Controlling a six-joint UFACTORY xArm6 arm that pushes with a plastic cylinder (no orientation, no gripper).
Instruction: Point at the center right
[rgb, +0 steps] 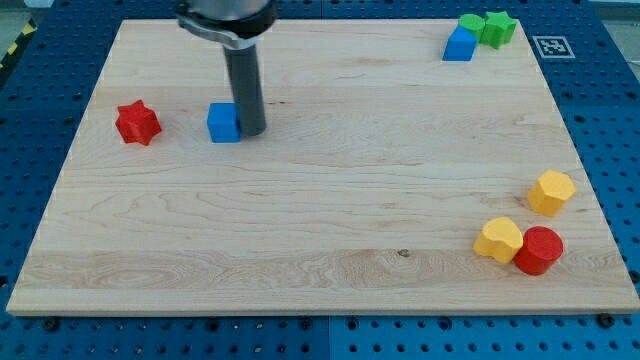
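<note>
My tip (252, 131) rests on the wooden board (320, 250) in its upper left part, touching or just beside the right side of the blue cube (224, 122); there are no jaws to speak of, since the arm ends in a plain dark rod; the red star block (138, 122) lies to the cube's left, apart from it; far to the cube's right, at the board's top right corner, a blue block (459, 45) sits against a green round block (469, 24) and a green star block (497, 28); well right of the cube and lower, by the right edge, lies a yellow hexagonal block (551, 192); below that, a yellow heart-shaped block (498, 239) touches a red cylinder (539, 250).
</note>
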